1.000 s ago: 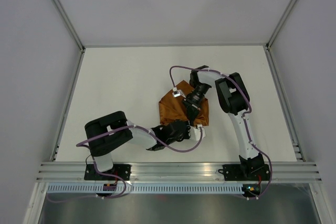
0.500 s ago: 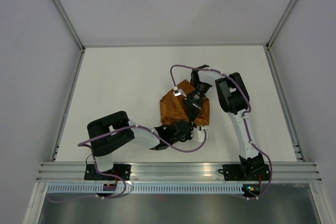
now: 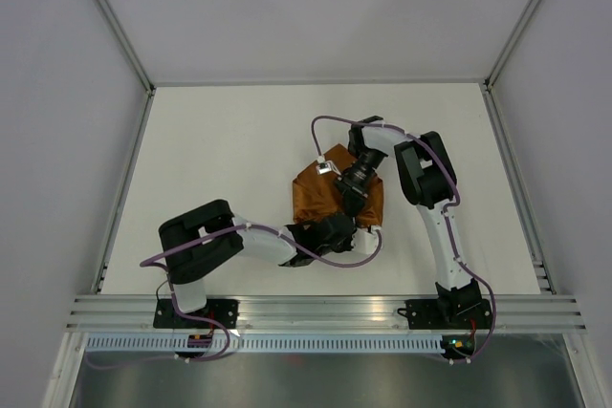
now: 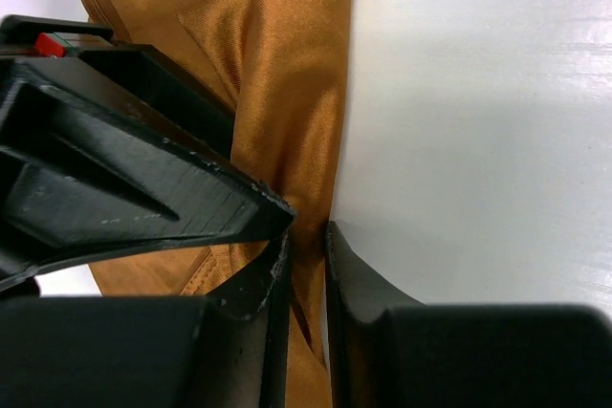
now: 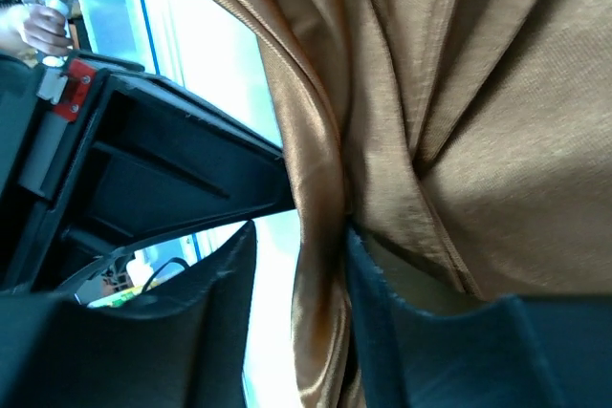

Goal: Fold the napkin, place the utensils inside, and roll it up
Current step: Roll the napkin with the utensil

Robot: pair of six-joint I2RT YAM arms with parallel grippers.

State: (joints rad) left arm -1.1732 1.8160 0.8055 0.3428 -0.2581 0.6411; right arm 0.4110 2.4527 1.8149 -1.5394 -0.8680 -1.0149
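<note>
The rust-brown napkin (image 3: 311,193) lies crumpled at the middle of the white table. Its near right edge is raised between both grippers. My left gripper (image 3: 348,227) reaches in from the left, and in the left wrist view it (image 4: 306,238) is shut on a narrow fold of the napkin (image 4: 287,64). My right gripper (image 3: 360,205) comes down from the far side. In the right wrist view it (image 5: 301,234) stands open: a fold of the napkin (image 5: 478,93) hangs against one finger, with a gap to the other. The utensils are hidden.
The white table (image 3: 220,160) is fenced by grey walls and metal posts. An aluminium rail (image 3: 325,311) runs along the near edge, carrying both arm bases. Purple cables loop beside each arm, one close to the napkin's near right corner.
My right gripper has opened off the napkin fold. My left gripper has closed further on the cloth.
</note>
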